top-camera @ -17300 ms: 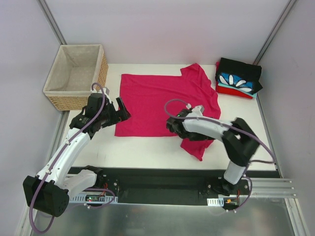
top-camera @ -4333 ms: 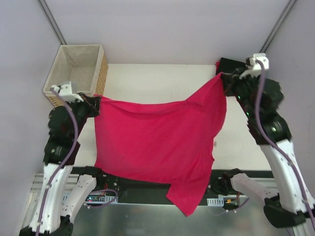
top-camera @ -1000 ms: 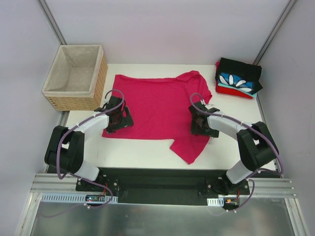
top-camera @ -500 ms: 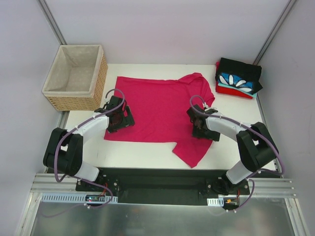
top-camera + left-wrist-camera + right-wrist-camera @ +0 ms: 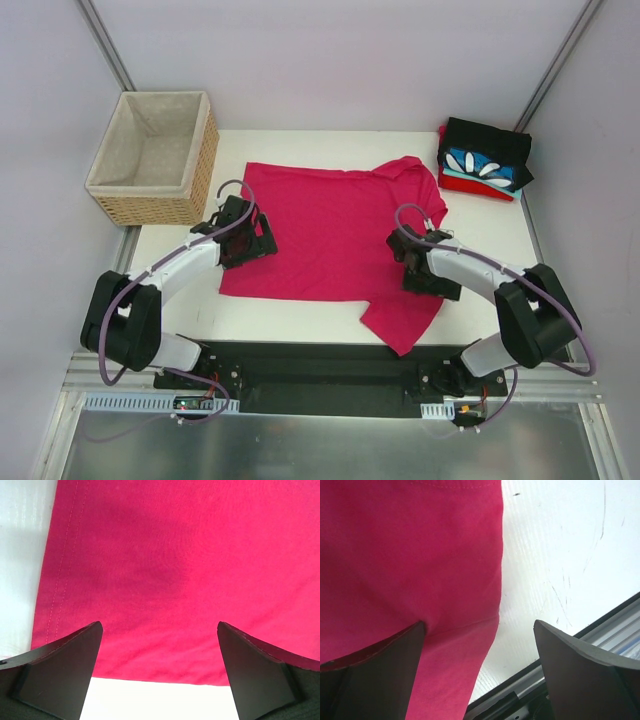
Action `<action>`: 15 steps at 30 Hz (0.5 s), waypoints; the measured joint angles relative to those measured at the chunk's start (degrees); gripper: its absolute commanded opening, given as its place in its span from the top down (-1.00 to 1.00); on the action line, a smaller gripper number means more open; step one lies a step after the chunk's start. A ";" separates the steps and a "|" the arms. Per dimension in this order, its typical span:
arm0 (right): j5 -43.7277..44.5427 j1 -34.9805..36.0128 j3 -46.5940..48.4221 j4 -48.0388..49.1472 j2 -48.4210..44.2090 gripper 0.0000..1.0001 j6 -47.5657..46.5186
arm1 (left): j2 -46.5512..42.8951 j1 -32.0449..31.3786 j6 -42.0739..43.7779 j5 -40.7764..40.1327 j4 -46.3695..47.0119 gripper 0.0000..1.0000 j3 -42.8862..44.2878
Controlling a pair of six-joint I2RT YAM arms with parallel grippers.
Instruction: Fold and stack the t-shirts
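Pink t-shirt point(image 5: 330, 225) flat on counter point(image 5: 490, 235).
I see left claw point(image 5: 254, 238) and right claw point(image 5: 414, 268) spread wide over it, gripping nothing.

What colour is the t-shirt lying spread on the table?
Plain magenta-pink t-shirt; shows best in the top external view.

Both arms folded low and reaching inward, fingers spread wide.
The left arm point(image 5: 183, 266) bends sharply at its elbow close to the base and stretches its forearm up and to the right, ending in the left gripper point(image 5: 256, 240). Its wrist view shows the two dark fingers point(image 5: 60, 672) standing far apart. The right arm point(image 5: 482, 276) mirrors it, elbow pushed out to the right and forearm angled up and left to the right gripper point(image 5: 410, 262), whose fingers point(image 5: 580, 672) are likewise parted wide.
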 measured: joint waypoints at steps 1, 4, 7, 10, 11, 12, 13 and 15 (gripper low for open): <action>0.20 -0.09 0.02 -0.15 0.04 -0.89 0.00 | -0.31 0.00 0.00 0.00 -0.02 -0.98 -0.09; 1.36 -0.22 1.33 -1.51 0.57 -0.90 -0.09 | -1.20 0.02 0.02 -0.04 -0.07 -0.98 -0.42; 1.77 -0.37 4.11 -1.77 0.33 -0.91 -1.18 | -3.08 0.00 0.15 0.11 -0.55 -0.98 -0.83; -0.50 -0.37 4.28 0.37 -4.20 -0.90 -3.74 | -6.21 0.02 0.39 1.14 -1.68 -0.98 -0.94; -2.27 -0.37 3.56 1.44 -7.19 -0.91 -4.81 | -7.67 0.02 0.46 1.36 -2.19 -0.98 -1.03; -4.15 -0.35 2.58 2.73 -10.80 -0.90 -5.86 | -9.11 0.02 0.48 1.49 -2.82 -0.98 -1.09; -6.36 -0.22 1.22 4.17 -14.73 -0.89 -6.88 | -10.47 0.02 0.48 1.51 -3.45 -0.98 -1.25; -10.91 0.11 -1.90 6.64 -22.49 -0.89 -8.85 | -12.92 0.02 0.48 1.68 -4.24 -0.91 -2.32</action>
